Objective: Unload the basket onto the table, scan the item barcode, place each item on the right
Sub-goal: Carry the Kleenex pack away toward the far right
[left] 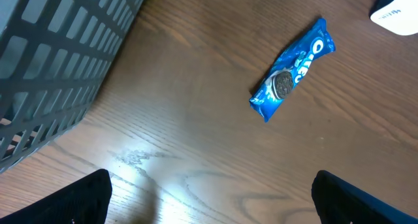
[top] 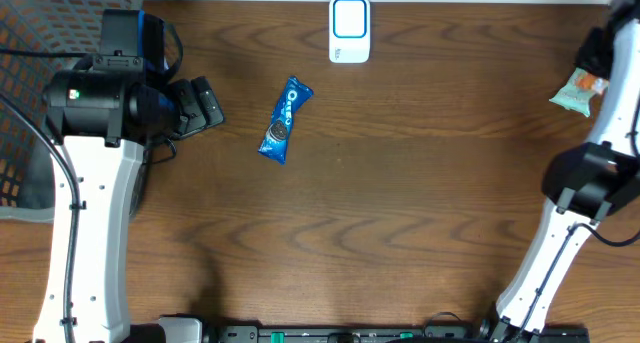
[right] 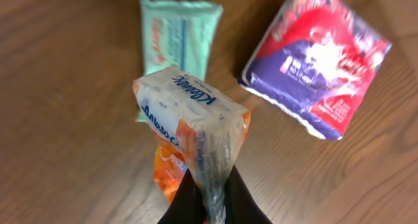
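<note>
1. Right wrist view: the right claw (right: 210,201) is pinched shut on the crimped end of a tissue pack (right: 189,113). The pack appears lifted clear of the counter (right: 65,119), with a mint-green pack (right: 179,41) and a red and purple pack (right: 320,67) lying on the wood below it.
2. The step in hand looks to be carrying the tissue pack to the scanner (top: 349,28), which sits at the far edge of the counter, well apart from the right arm.
3. To do this well, the arm should turn the barcode face toward the scanner window. Where the barcode sits cannot be told from these views. The grip is on thin film, so a slow, steady swing would lower the risk of the pack twisting or slipping.
4. The left claw (left: 209,206) stands wide open and holds nothing. It is near an Oreo pack (top: 285,120) lying flat on the counter.
5. The counter is dark wood grain with a patch of glare. A grey mesh basket (top: 40,43) sits at its left corner.
</note>
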You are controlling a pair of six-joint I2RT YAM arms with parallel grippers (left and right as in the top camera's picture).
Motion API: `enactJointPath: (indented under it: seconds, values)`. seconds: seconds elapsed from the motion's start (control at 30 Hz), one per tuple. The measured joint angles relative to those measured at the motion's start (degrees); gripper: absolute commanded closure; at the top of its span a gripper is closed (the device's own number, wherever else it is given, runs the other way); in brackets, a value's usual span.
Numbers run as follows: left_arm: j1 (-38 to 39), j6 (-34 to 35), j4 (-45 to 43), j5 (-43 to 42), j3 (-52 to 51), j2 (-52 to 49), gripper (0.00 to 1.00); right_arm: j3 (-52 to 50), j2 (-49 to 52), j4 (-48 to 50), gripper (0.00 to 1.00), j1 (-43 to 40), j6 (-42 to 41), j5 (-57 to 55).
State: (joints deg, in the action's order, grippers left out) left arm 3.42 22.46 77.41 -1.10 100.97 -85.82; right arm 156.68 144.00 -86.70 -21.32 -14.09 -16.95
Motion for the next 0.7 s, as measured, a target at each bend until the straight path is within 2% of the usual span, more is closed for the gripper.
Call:
enactJointPath:
  seconds: [0.33,0.43,0.47,0.5,0.53,0.7]
  values:
    - [0.00,0.00,0.00,0.00,0.00,-0.02,0.02,-10.36,0.00,3.76,0.90,-4.66,-0.11,1.51]
    - [0.00,0.00,0.00,0.00,-0.02,0.00,0.02,-11.15,0.00,4.02,0.83,-4.90,-0.26,-0.02]
    - [0.00,0.00,0.00,0.00,0.00,0.00,0.02,-11.15,0.00,4.04,0.73,-4.92,-0.33,-0.92]
    - [0.00,0.00,0.00,0.00,-0.02,-0.02,0.02,-11.15,0.00,4.04,0.55,-4.92,-0.44,-1.79]
    - [0.00,0.00,0.00,0.00,-0.02,-0.02,0.02,-11.15,0.00,4.02,0.01,-4.92,-0.50,-2.75]
    - [0.00,0.00,0.00,0.00,-0.02,0.00,0.02,-11.15,0.00,3.74,0.01,-4.68,-0.37,-5.64]
